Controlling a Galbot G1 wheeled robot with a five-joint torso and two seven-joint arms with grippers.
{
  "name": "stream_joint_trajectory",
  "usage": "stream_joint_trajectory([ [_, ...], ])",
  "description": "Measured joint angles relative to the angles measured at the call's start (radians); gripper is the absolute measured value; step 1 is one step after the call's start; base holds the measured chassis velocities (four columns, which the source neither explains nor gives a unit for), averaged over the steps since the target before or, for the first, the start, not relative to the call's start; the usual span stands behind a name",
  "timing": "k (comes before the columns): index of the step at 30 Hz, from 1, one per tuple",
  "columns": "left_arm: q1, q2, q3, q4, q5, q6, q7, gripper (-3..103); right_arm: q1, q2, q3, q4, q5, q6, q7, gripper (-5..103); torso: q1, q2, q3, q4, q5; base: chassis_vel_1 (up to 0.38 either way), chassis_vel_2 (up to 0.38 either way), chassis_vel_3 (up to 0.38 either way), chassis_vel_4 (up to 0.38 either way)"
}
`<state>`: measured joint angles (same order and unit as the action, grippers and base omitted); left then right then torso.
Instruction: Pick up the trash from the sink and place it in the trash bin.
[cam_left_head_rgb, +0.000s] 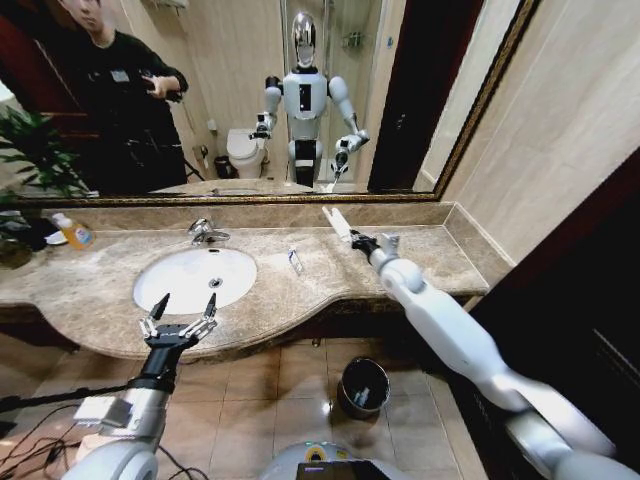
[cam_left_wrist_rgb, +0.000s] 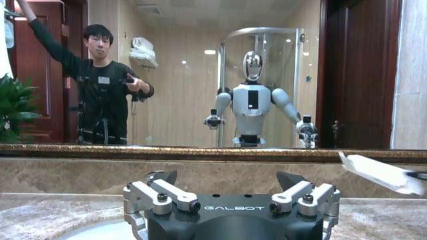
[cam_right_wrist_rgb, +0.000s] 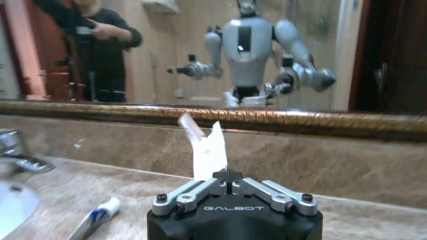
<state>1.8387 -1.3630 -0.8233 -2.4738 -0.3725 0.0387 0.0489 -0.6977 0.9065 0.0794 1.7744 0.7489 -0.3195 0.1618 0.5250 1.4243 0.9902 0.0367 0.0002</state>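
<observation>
Pinching a white packet (cam_right_wrist_rgb: 208, 152) between closed fingers (cam_right_wrist_rgb: 230, 176), the right gripper (cam_left_head_rgb: 362, 241) hovers above the countertop (cam_left_head_rgb: 430, 262).

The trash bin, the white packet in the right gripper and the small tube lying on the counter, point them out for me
trash bin (cam_left_head_rgb: 363, 386), head view, dark inside.
white packet (cam_left_head_rgb: 338, 224), head view, middle of its length.
small tube (cam_left_head_rgb: 295, 261), head view, its body.

Counts at the vanity

One sink (cam_left_head_rgb: 195, 278), one trash bin (cam_left_head_rgb: 363, 386), one soap bottle (cam_left_head_rgb: 73, 232), two grippers, left (cam_left_head_rgb: 180, 312) and right (cam_left_head_rgb: 352, 238); two scraps: white packet (cam_left_head_rgb: 336, 222), small tube (cam_left_head_rgb: 295, 261).
</observation>
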Motion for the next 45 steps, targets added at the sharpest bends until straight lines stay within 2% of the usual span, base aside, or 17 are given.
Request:
stream_joint_trajectory([
  [2, 0.0, 0.0, 0.0, 0.0, 0.0, 0.0, 0.0, 100, -0.103, -0.055, 0.039, 0.091, -0.01, 0.017, -0.018, 0, 0.0, 0.0, 0.0, -0.0004, 0.0003, 0.0, 0.0, 0.0, 0.0],
  [4, 0.0, 0.0, 0.0, 0.0, 0.0, 0.0, 0.0, 100, -0.142, -0.072, 0.052, 0.127, -0.013, 0.026, -0.026, 0, 0.0, 0.0, 0.0, -0.0003, 0.0002, 0.0, 0.0, 0.0, 0.0],
  [6, 0.0, 0.0, 0.0, 0.0, 0.0, 0.0, 0.0, 100, -0.267, -0.099, 0.109, 0.191, -0.042, 0.076, -0.066, 0, 0.0, 0.0, 0.0, 0.0002, 0.0001, 0.0, 0.0, 0.0, 0.0],
  [8, 0.0, 0.0, 0.0, 0.0, 0.0, 0.0, 0.0, 100, -0.314, -0.1, 0.138, 0.207, -0.059, 0.093, -0.086, 0, 0.0, 0.0, 0.0, 0.0002, 0.0002, 0.0, 0.0, 0.0, 0.0],
  [10, 0.0, 0.0, 0.0, 0.0, 0.0, 0.0, 0.0, 100, -0.429, -0.086, 0.213, 0.241, -0.094, 0.122, -0.115, 0, 0.0, 0.0, 0.0, 0.0002, -0.0001, 0.0, 0.0, 0.0, 0.0],
  [11, 0.0, 0.0, 0.0, 0.0, 0.0, 0.0, 0.0, 100, -0.429, -0.086, 0.213, 0.241, -0.094, 0.122, -0.115, 0, 0.0, 0.0, 0.0, 0.0002, -0.0001, 0.0, 0.0, 0.0, 0.0],
  [14, 0.0, 0.0, 0.0, 0.0, 0.0, 0.0, 0.0, 100, -0.655, -0.017, 0.335, 0.285, -0.168, 0.189, -0.152, 0, 0.0, 0.0, 0.0, -0.0001, 0.0, 0.0, 0.0, 0.0, 0.0],
  [15, 0.0, 0.0, 0.0, 0.0, 0.0, 0.0, 0.0, 100, -0.655, -0.017, 0.335, 0.285, -0.168, 0.189, -0.152, 0, 0.0, 0.0, 0.0, -0.0001, 0.0, 0.0, 0.0, 0.0, 0.0],
  [17, 0.0, 0.0, 0.0, 0.0, 0.0, 0.0, 0.0, 100, -0.771, 0.035, 0.38, 0.283, -0.241, 0.27, -0.187, 0, 0.0, 0.0, 0.0, 0.0, -0.0003, 0.0, 0.0, 0.0, 0.0],
  [18, 0.0, 0.0, 0.0, 0.0, 0.0, 0.0, 0.0, 100, -0.771, 0.035, 0.38, 0.283, -0.241, 0.27, -0.187, 0, 0.0, 0.0, 0.0, 0.0, -0.0003, 0.0, 0.0, 0.0, 0.0],
  [21, 0.0, 0.0, 0.0, 0.0, 0.0, 0.0, 0.0, 100, -0.865, 0.104, 0.41, 0.226, -0.334, 0.393, -0.238, 0, 0.0, 0.0, 0.0, 0.0, -0.0002, 0.0, 0.0, 0.0, 0.0],
  [22, 0.0, 0.0, 0.0, 0.0, 0.0, 0.0, 0.0, 100, -0.865, 0.104, 0.41, 0.226, -0.334, 0.393, -0.238, 0, 0.0, 0.0, 0.0, 0.0, -0.0002, 0.0, 0.0, 0.0, 0.0],
  [26, 0.0, 0.0, 0.0, 0.0, 0.0, 0.0, 0.0, 100, -0.904, 0.171, 0.4, 0.097, -0.374, 0.476, -0.256, 0, 0.0, 0.0, 0.0, 0.0001, -0.0002, 0.0, 0.0, 0.0, 0.0],
  [36, 0.0, 0.0, 0.0, 0.0, 0.0, 0.0, 0.0, 100, -0.87, 0.247, 0.336, -0.083, -0.368, 0.493, -0.263, 0, 0.0, 0.0, 0.0, 0.0001, -0.0003, 0.0, 0.0, 0.0, 0.0],
  [45, 0.0, 0.0, 0.0, 0.0, 0.0, 0.0, 0.0, 100, -0.793, 0.299, 0.295, -0.287, -0.407, 0.503, -0.224, 0, 0.0, 0.0, 0.0, 0.0002, -0.0002, 0.0, 0.0, 0.0, 0.0],
])
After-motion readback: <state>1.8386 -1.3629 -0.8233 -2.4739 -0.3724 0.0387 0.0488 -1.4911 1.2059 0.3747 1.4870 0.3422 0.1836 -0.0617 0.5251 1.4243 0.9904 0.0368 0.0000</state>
